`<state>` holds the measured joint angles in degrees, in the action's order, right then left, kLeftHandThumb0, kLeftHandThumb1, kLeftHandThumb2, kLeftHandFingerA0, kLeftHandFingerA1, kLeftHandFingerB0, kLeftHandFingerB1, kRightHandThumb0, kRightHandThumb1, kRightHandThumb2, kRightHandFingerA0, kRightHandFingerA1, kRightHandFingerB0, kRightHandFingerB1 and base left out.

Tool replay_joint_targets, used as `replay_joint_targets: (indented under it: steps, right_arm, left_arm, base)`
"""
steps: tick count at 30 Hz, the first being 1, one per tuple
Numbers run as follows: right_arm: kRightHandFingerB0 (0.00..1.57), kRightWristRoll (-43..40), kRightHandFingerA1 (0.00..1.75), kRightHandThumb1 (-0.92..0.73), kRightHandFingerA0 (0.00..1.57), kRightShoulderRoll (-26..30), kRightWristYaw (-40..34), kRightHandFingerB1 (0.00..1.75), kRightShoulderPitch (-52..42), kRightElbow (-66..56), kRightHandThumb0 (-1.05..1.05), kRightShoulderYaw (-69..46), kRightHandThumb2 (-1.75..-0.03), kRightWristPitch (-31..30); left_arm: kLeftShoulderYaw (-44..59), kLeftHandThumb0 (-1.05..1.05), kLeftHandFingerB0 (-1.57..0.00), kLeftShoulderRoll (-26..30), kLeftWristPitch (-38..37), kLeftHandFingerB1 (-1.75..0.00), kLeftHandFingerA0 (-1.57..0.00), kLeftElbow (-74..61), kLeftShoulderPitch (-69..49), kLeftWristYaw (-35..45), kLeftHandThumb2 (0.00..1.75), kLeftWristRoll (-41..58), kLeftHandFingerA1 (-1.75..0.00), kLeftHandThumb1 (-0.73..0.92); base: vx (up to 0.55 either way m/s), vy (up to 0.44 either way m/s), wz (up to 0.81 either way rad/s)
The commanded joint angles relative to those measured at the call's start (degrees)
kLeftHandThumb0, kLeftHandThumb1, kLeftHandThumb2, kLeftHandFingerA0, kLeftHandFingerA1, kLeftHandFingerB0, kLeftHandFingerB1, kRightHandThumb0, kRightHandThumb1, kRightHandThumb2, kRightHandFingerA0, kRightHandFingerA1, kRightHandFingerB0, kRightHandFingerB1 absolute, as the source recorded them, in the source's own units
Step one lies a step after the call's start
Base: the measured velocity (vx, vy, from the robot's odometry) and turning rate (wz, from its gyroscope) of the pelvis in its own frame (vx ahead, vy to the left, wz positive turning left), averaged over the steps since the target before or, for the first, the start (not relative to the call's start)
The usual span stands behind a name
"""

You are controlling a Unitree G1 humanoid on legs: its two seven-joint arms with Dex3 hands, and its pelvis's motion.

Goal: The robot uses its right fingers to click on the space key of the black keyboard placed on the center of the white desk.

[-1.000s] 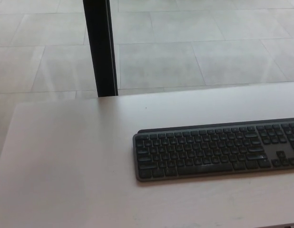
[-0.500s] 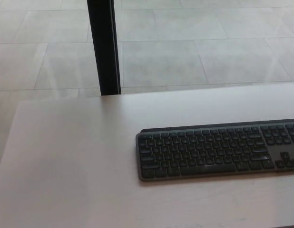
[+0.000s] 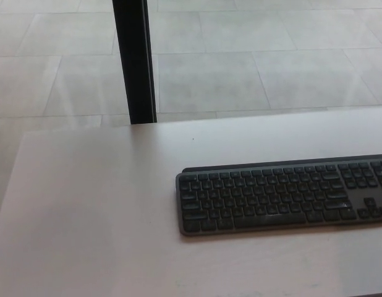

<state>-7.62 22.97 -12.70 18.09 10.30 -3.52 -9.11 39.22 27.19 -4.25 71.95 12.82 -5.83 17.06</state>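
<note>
head view | looks down from above, near the white desk (image 3: 86,204) | faces across it toward the tiled floor (image 3: 253,68)

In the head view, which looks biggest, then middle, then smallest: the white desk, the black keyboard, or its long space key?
1. White desk, fills most of the picture's lower half.
2. Black keyboard, cut off at the right edge.
3. Space key, a thin bar in its bottom row.

text: none readable | keyboard (image 3: 284,197) legends too small (blurred)
</note>
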Motion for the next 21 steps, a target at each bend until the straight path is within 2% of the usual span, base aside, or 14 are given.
replay_joint_targets:
  steps: [1, 2, 7, 8, 9, 10, 12, 14, 16, 20, 21]
  right_arm:
    - [0.67, 16.2, 1.00, -0.56, 0.91, 4.4, 0.7, 0.41, -0.5, 2.8, -0.40, 8.7, -0.57, 9.4]
    - [0.67, 18.3, 0.94, -0.56, 0.93, 4.8, 0.1, 0.41, -0.3, 2.2, -0.42, 10.4, -0.57, 7.9]
    - [0.67, 22.2, 1.03, -0.55, 0.90, 5.4, -0.8, 0.43, 0.5, 3.1, -0.37, 14.2, -0.57, 10.6]
    - [0.67, 22.7, 1.07, -0.55, 0.88, 5.5, -0.7, 0.43, 0.7, 3.2, -0.38, 14.9, -0.57, 10.4]
    - [0.66, 24.2, 1.19, -0.55, 0.85, 5.9, -0.8, 0.44, 1.1, 3.8, -0.34, 16.4, -0.56, 11.9]
    - [0.67, 25.5, 1.21, -0.54, 0.85, 6.1, -1.2, 0.42, 1.4, 4.1, -0.38, 17.5, -0.57, 12.3]
    - [0.67, 27.2, 1.18, -0.55, 0.86, 6.5, -1.6, 0.44, 1.9, 4.9, -0.34, 19.2, -0.58, 13.7]
    - [0.65, 31.8, 1.11, -0.56, 0.85, 7.8, -2.4, 0.42, 2.3, 4.6, -0.41, 22.7, -0.58, 13.7]
    - [0.66, 35.4, 1.12, -0.56, 0.84, 8.8, -2.8, 0.41, 2.6, 4.1, -0.43, 25.5, -0.59, 13.2]
    - [0.67, 38.4, 1.36, -0.56, 0.81, 9.0, -3.4, 0.43, 3.3, 4.9, -0.39, 28.9, -0.59, 13.9]
    - [0.67, 38.5, 1.36, -0.56, 0.81, 9.0, -3.4, 0.43, 3.4, 5.0, -0.39, 29.2, -0.59, 13.8]
  left_arm:
    - [-0.4, -0.55, -0.59, 1.3, -1.1, -0.56, -0.71, 0.3, 0.1, -0.8, 0.63, 0.7, -0.71, 0.76]
    - [-0.4, -0.56, -0.59, 1.3, -1.1, -0.56, -0.71, 0.2, 0.0, -0.8, 0.62, 0.8, -0.71, 0.76]
    - [-0.8, -0.57, -0.61, 1.4, -1.0, -0.55, -0.75, 0.2, 0.2, -1.8, 0.62, 0.5, -0.68, 0.76]
    - [-0.7, -0.56, -0.60, 1.5, -1.0, -0.55, -0.75, 0.1, 0.3, -1.7, 0.62, 0.6, -0.68, 0.76]
    - [-0.6, -0.56, -0.58, 1.5, -0.9, -0.56, -0.70, 0.0, 0.2, -1.0, 0.63, 0.8, -0.69, 0.77]
    - [-0.7, -0.56, -0.58, 1.6, -1.0, -0.56, -0.71, 0.0, 0.2, -0.8, 0.63, 0.7, -0.68, 0.77]
    - [-0.8, -0.56, -0.58, 1.6, -1.1, -0.56, -0.71, 0.1, 0.2, -0.9, 0.63, 0.7, -0.68, 0.77]
    - [-0.9, -0.56, -0.61, 1.8, -0.9, -0.56, -0.75, 0.2, 0.4, -1.5, 0.63, 0.5, -0.69, 0.77]
    - [-0.4, -0.56, -0.59, 1.7, -0.6, -0.55, -0.73, 0.3, 0.6, -1.4, 0.62, 1.0, -0.68, 0.76]
    - [-0.9, -0.56, -0.59, 1.7, -1.0, -0.55, -0.73, 0.1, 0.5, -1.2, 0.63, 0.5, -0.69, 0.77]
    - [-0.9, -0.56, -0.59, 1.7, -1.0, -0.55, -0.73, 0.1, 0.5, -1.2, 0.63, 0.5, -0.69, 0.77]
  base:
    - [0.00, 0.000, 0.00]
    - [0.00, 0.000, 0.00]
    - [0.00, 0.000, 0.00]
    - [0.00, 0.000, 0.00]
    - [0.00, 0.000, 0.00]
    - [0.00, 0.000, 0.00]
    - [0.00, 0.000, 0.00]
    - [0.00, 0.000, 0.00]
    - [0.00, 0.000, 0.00]
    - [0.00, 0.000, 0.00]
    - [0.00, 0.000, 0.00]
